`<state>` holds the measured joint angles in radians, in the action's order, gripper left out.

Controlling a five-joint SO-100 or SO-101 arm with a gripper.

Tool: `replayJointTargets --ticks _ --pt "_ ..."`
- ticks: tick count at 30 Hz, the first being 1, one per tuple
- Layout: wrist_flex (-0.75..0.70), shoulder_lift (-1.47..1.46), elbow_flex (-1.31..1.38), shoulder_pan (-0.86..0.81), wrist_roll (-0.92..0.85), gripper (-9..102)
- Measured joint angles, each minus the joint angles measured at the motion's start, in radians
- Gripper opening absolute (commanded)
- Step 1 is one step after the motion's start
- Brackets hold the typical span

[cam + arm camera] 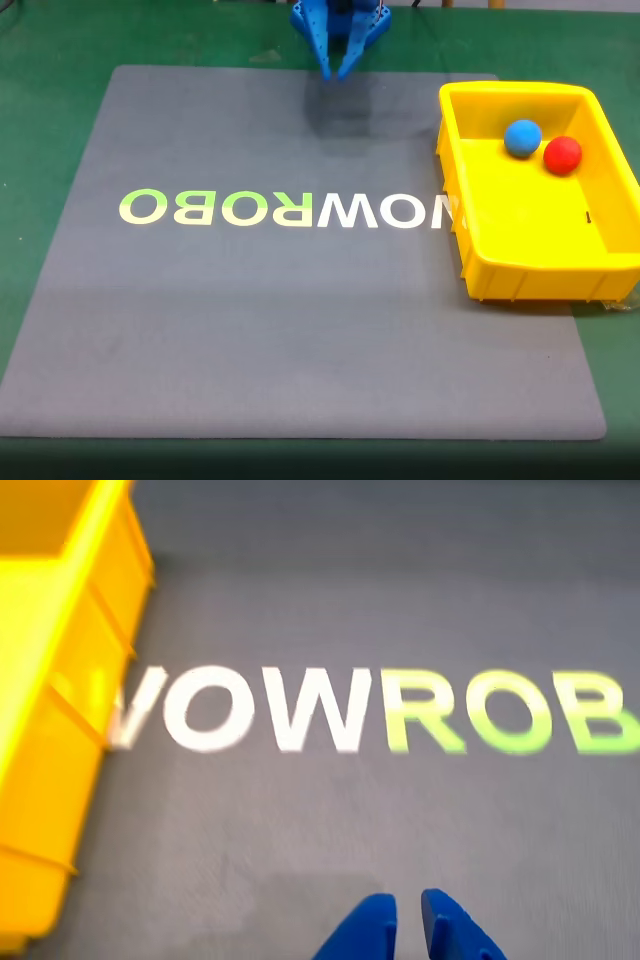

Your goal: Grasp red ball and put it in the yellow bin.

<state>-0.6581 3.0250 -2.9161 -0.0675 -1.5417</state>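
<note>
In the wrist view the hand (pixel 408 920) comes in from the bottom edge as two blue fingertips (pixel 362 928) with only a narrow slit between them, nearly together and clamped on nothing. Just beyond the tips lies the grey mat (pixel 400 600), and farther out across it runs the printed lettering (pixel 340 712), white on the left and pale green on the right as that view shows it, somewhat blurred. Off to the left of the hand in that view stands the ribbed outer wall of the yellow bin (pixel 60 730), resting on the mat. In the fixed view the hand (pixel 338 72) hangs at the top edge of the mat (pixel 300 330), its blue fingers (pixel 322 50) pointing down and meeting in a point with a faint shadow below them; the mat lies on a green surface (pixel 40 110). The yellow bin (pixel 480 250) sits well to the right of the hand in this view, overlapping the mat's right edge and covering the last letter of the lettering (pixel 285 208). Inside the bin, in the part nearest the hand's end of the mat, the red ball (pixel 562 154) rests on the bin floor, well apart from the hand, with the blue ball (pixel 522 137) touching or just beside it on the side toward the hand.
</note>
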Motion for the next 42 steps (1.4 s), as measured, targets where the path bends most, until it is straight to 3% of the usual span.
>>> replayJointTargets --ticks 10,22,42 --pt "-0.273 0.264 -0.141 -0.011 0.031 0" --pt "-0.646 0.287 -0.153 0.018 0.074 0" --pt "-0.684 0.287 -0.153 0.031 0.091 0"
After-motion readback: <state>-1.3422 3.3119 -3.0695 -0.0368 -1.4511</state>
